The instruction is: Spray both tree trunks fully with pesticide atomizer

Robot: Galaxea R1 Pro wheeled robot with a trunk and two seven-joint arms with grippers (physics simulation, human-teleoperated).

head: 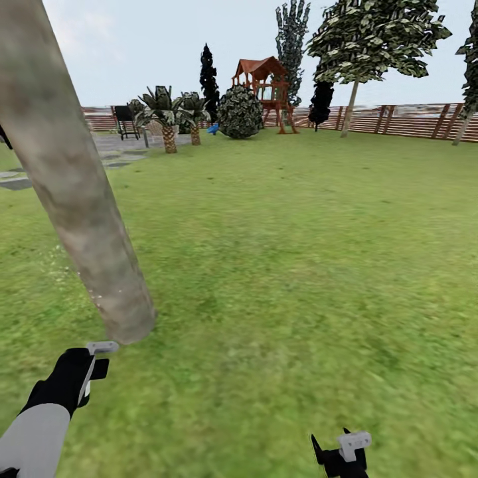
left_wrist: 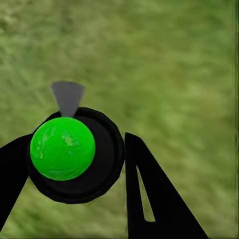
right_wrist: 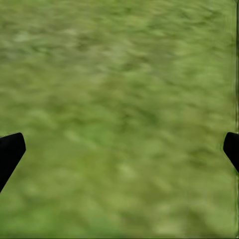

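Here, unlabelled atomizer (left_wrist: 62, 148) in left jaws.

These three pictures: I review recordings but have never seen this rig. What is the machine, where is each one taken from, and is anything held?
They are simulator renders from a wheeled robot with two arms, standing on a grass lawn.

The large picture is from the head camera, looking forward and down. The thick beige-grey column at its left is a tree trunk, close in front of the left arm. Far off are a brown slat fence, a second tree, short palms and a playhouse.

The other two come from cameras near each end effector. The left end effector is closed around a black round body with a bright green ball top and a grey nozzle, apparently the pesticide atomizer. The right end effector is open and holds nothing, with grass beneath it.
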